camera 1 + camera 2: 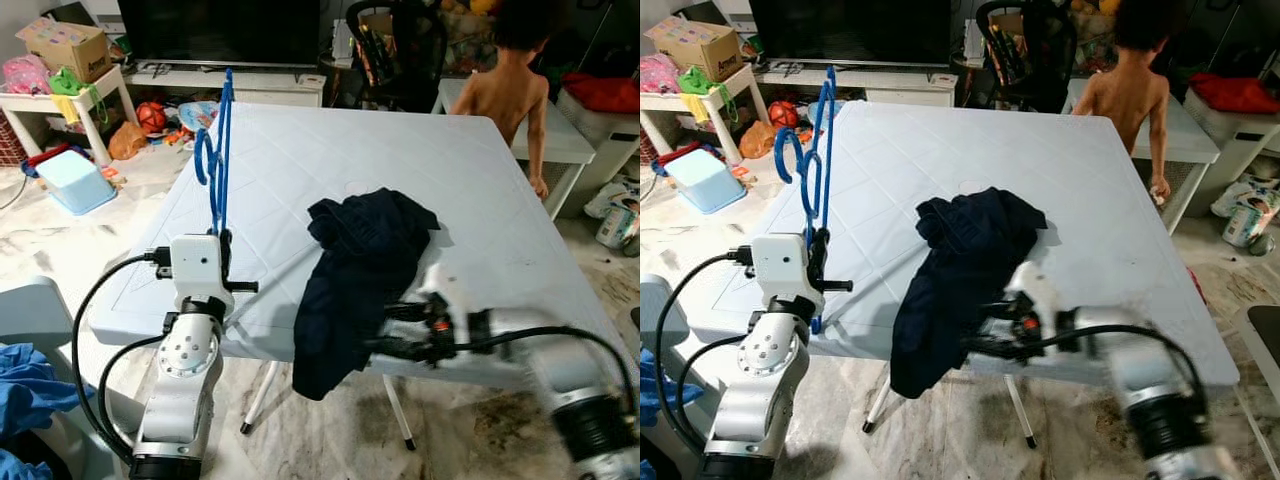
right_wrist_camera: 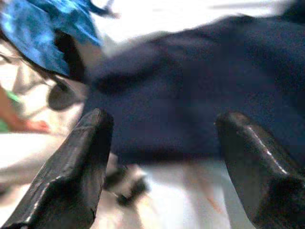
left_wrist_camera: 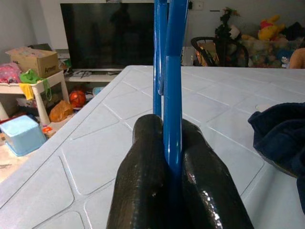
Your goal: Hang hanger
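A large pale blue square worktop (image 1: 300, 180) with a quilted diamond pattern is seen on thin white legs over a marbled floor (image 1: 350, 430). A crumpled dark navy cloth garment (image 1: 365, 240) is laid near the middle, toward the near edge, over which part of it is draped and left hanging down.

A bright blue hanger (image 1: 218, 150) sits between the left claw's (image 3: 174, 157) glossy black fingers (image 3: 143, 181). Beside the right claw (image 1: 395, 328), a dark navy garment (image 1: 355, 270) lies on the pale blue counter (image 1: 480, 190), patterned with faint diamond quilting lines.
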Robot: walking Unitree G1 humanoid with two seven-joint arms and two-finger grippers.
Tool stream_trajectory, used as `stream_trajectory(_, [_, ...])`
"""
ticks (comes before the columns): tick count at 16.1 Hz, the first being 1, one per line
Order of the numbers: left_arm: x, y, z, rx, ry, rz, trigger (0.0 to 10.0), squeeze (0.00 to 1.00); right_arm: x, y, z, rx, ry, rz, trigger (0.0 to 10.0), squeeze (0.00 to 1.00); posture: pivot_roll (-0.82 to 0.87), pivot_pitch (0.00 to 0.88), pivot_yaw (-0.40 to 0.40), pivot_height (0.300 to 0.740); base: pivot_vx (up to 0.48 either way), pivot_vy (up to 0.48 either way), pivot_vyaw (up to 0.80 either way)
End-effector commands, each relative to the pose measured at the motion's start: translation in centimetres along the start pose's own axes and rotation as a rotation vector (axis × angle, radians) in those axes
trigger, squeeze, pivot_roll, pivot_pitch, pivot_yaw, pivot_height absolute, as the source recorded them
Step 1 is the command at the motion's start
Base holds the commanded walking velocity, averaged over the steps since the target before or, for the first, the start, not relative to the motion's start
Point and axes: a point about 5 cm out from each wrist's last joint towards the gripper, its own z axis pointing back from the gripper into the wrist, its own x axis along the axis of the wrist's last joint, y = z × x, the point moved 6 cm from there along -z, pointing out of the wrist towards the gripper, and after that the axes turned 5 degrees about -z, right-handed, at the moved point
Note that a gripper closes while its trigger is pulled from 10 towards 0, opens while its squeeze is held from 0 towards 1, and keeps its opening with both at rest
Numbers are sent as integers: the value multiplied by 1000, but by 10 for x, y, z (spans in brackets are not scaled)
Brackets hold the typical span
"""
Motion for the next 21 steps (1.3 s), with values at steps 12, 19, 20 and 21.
stream_trajectory(12, [-10, -2, 1, -16, 42, -2, 10000, 0, 24, -82, -44, -582, 44, 75, 10000, 1000, -33, 0, -27, 740, 0, 0, 0])
stream_trajectory(19, [-12, -5, -3, -23, 56, 3, 10000, 0, 120, -105, -31, -849, -336, 86, 10000, 894, -39, 0, -33, 740, 0, 0, 0])
stream_trajectory(20, [-12, -6, -2, -36, 63, 2, 10000, 0, 125, -103, -22, -822, -396, 92, 10000, 24, -48, 0, -30, 740, 0, 0, 0])
stream_trajectory(21, [-9, -9, -4, -56, 60, 2, 10000, 0, 126, -102, -7, -805, -452, 97, 10000, 0, -51, 0, -26, 740, 0, 0, 0])
